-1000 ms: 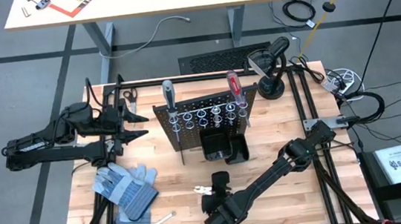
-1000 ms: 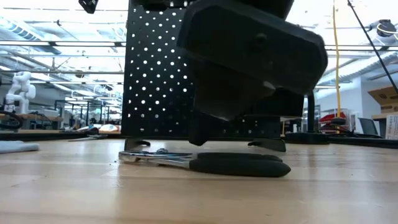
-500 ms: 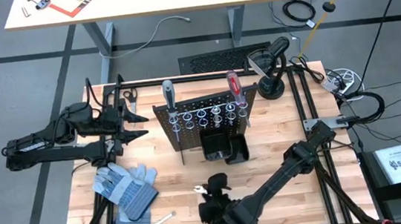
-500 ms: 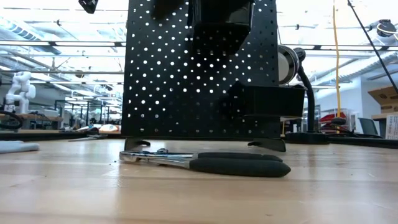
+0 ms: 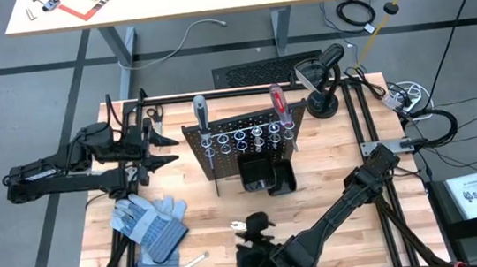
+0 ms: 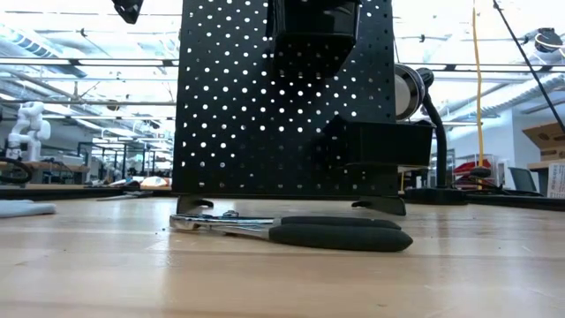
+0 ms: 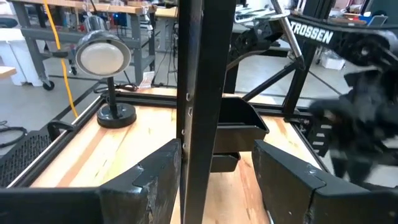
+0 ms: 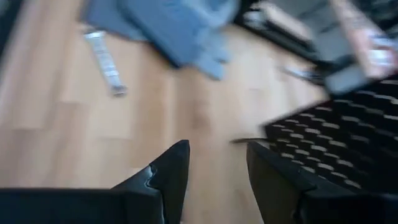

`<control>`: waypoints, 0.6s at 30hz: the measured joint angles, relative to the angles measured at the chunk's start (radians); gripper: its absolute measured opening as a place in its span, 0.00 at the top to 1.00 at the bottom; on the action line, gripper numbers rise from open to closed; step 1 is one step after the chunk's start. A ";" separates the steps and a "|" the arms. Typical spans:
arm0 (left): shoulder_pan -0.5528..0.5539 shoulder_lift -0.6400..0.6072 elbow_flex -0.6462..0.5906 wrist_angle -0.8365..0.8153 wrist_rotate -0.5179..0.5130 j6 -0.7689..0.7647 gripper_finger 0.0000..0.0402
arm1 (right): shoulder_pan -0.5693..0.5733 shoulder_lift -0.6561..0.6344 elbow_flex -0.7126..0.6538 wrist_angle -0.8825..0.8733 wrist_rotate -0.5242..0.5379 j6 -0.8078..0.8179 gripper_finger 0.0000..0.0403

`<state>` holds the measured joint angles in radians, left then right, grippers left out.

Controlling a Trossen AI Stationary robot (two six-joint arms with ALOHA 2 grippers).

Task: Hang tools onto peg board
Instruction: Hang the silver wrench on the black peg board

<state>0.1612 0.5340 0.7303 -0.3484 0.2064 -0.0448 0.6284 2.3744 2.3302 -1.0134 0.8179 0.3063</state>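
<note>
My right jaws (image 8: 211, 168), parted and empty, hover near the pliers (image 5: 247, 227) lying on the tabletop (image 5: 331, 168) before the peg board (image 5: 243, 137). Next, I judge: descend, grip, lift.

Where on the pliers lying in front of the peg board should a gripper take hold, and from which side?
A judgement: grip the pliers across the thick black handles, coming straight down from above. They lie flat on the table with the silver jaws pointing the other way, so the handles are the bulkier part. The peg board stands close behind them, so coming in over its top looks awkward.
</note>
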 joint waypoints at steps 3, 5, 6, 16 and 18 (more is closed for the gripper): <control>0.000 0.000 0.000 0.004 -0.001 0.000 0.49 | -0.024 0.000 -0.036 0.167 -0.140 -0.112 0.62; 0.000 0.000 0.000 0.004 -0.002 0.000 0.49 | -0.043 0.000 -0.068 0.281 -0.244 -0.198 0.62; 0.000 0.000 0.000 0.004 -0.002 0.000 0.49 | -0.054 0.000 -0.082 0.321 -0.280 -0.235 0.62; 0.000 0.000 0.000 0.003 -0.004 -0.002 0.49 | -0.180 0.039 -0.128 0.423 -0.584 -0.301 0.62; 0.000 0.000 0.000 -0.003 0.001 -0.006 0.49 | -0.196 0.061 -0.128 0.427 -0.619 -0.308 0.62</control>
<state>0.1612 0.5338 0.7300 -0.3509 0.2079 -0.0511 0.4328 2.4359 2.2021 -0.5861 0.1986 -0.0017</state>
